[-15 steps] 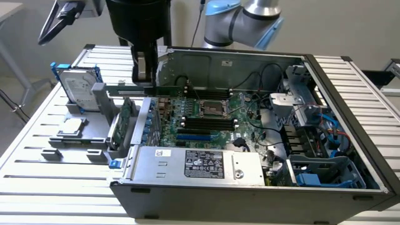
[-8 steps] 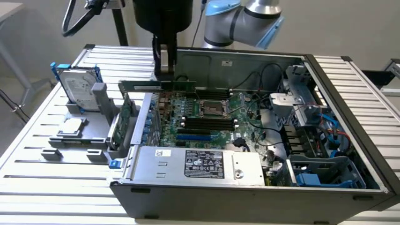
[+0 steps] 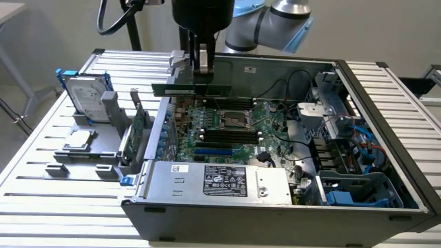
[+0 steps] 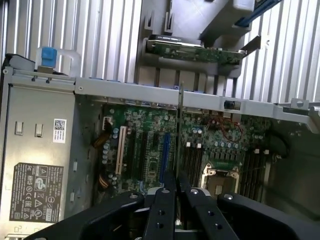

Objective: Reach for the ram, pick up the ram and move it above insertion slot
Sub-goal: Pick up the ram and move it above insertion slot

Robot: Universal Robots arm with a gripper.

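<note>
The ram [image 3: 175, 91] is a long, thin green stick, held level above the back of the motherboard [image 3: 214, 147] inside the open computer case [image 3: 276, 219]. My gripper [image 3: 202, 77] comes straight down on it and is shut on its upper edge. In the wrist view the ram [image 4: 179, 130] shows edge-on as a thin line running out from between the black fingers [image 4: 166, 200], with my gripper [image 4: 176, 186] over the board. The black memory slots [image 3: 227, 135] lie lower down and nearer the exterior camera than the held stick, beside the processor socket [image 3: 234, 120].
A grey rack on the slatted table [image 3: 41, 206] holds an upright hard drive [image 3: 88, 95], a processor chip [image 3: 79, 139] and a green expansion card [image 3: 140, 126] [image 4: 195, 51]. The power supply [image 3: 220, 181] [image 4: 37, 165], cables and drive cage [image 3: 344, 155] crowd the case.
</note>
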